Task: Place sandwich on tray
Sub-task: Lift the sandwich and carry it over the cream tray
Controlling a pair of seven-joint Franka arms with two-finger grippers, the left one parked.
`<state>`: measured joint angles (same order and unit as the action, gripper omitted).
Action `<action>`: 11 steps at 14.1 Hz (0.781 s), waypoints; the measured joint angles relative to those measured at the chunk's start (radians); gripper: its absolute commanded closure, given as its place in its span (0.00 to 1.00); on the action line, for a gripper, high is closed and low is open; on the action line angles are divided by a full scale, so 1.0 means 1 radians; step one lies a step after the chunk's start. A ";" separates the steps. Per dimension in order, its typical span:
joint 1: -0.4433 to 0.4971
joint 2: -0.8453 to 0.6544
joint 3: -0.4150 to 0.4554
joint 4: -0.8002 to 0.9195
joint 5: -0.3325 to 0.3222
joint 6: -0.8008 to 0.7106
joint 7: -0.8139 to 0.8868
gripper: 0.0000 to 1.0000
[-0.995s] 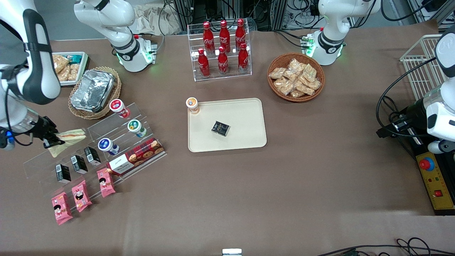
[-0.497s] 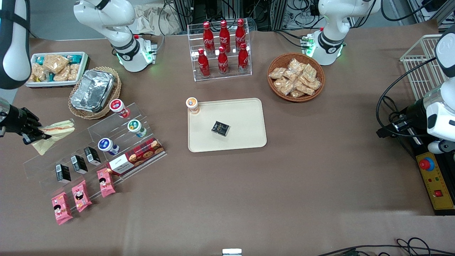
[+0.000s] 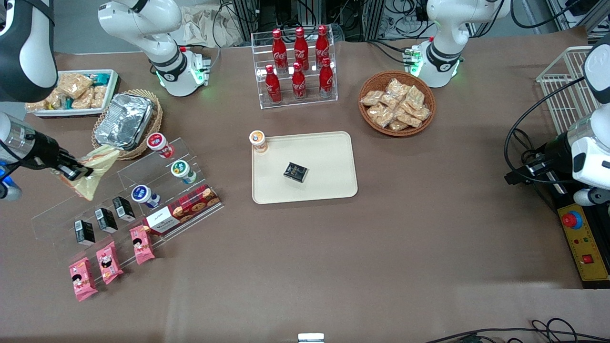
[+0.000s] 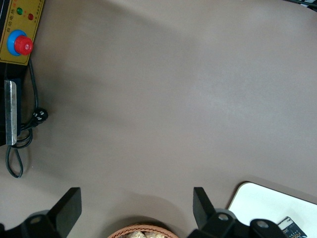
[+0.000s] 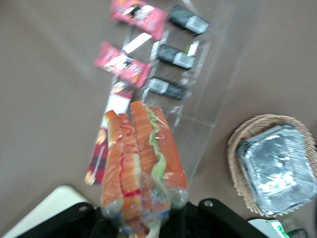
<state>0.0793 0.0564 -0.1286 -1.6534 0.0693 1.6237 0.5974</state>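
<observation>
While the tray (image 3: 329,147) sits mid-frame in the front view, the gripper (image 3: 78,172) at its left edge hangs above the clear rack (image 3: 119,195), clamped on the sandwich (image 3: 95,167).

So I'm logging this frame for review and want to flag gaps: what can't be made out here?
- Gripper, front view: shut on the sandwich, but the wrap hides where the pads meet it.
- Sandwich, right wrist view: motion blur smears the wrap and any label.
- Tray, left wrist view: only one corner shows, cut by the edge.
- Black packet on the tray: print too small to read.
</observation>
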 measured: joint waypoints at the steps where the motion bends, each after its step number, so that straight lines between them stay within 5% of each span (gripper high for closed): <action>1: 0.000 0.000 0.000 0.010 0.012 -0.001 -0.058 0.85; 4: 0.003 0.001 0.007 0.026 0.019 -0.001 -0.275 0.85; 9: 0.084 0.010 0.050 0.032 0.017 0.004 -0.347 0.85; 11: 0.166 0.021 0.054 0.034 -0.021 0.013 -0.365 0.96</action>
<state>0.2458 0.0771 -0.0749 -1.6193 0.0479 1.6367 0.2322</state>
